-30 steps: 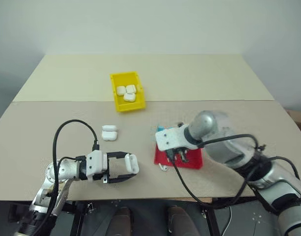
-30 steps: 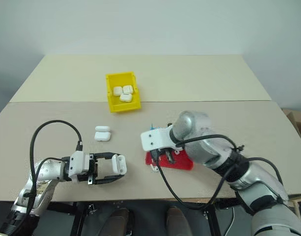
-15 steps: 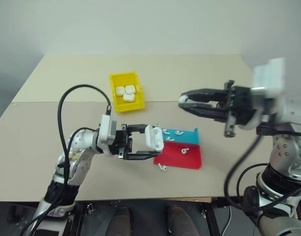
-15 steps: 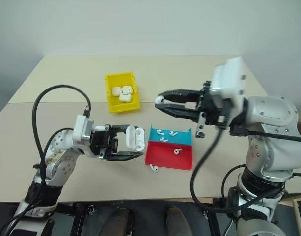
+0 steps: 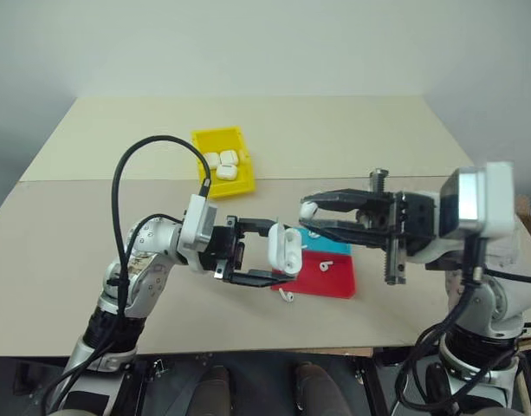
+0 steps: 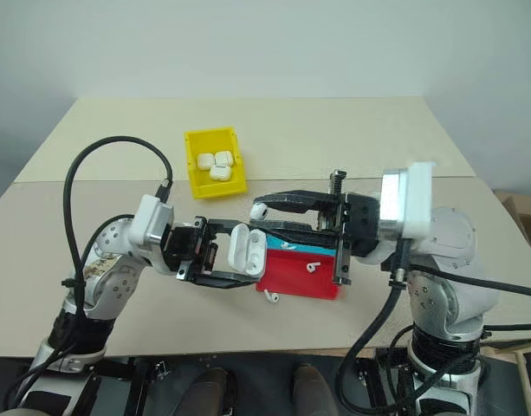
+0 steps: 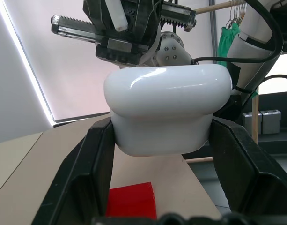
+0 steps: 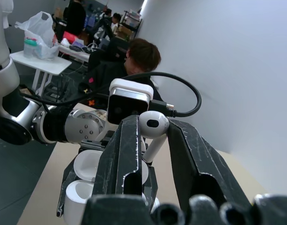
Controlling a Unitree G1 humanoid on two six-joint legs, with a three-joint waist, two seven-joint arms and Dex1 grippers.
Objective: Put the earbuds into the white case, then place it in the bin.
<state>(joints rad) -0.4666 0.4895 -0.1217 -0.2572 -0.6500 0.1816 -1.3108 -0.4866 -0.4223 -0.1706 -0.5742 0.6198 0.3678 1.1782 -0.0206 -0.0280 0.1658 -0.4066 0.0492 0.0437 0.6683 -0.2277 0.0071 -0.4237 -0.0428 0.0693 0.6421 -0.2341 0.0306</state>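
My left gripper (image 5: 279,253) is shut on the white case (image 5: 284,250), held above the table with its lid flipped open. The case (image 7: 166,110) sits clamped between both black fingers (image 7: 89,173). My right gripper (image 5: 309,216) points toward it from the right. It is shut on one of the earbuds (image 5: 308,209), a small white stemmed piece (image 8: 152,126) pinched at the fingertips, just above and beside the open case (image 8: 84,176). The yellow bin (image 5: 231,187) stands farther back on the table with three white cases (image 5: 223,163) inside.
A flat red and teal tray (image 5: 336,282) lies under the right gripper with loose earbuds (image 5: 327,265) on it. One more earbud (image 5: 288,296) lies on the table at the tray's near left corner. A person (image 8: 134,61) sits in the background of the right wrist view.
Both arms have risen. The left gripper carried the case up and to the right. The right gripper left the tray, swung round to point left with an earbud, and closed in on the case.
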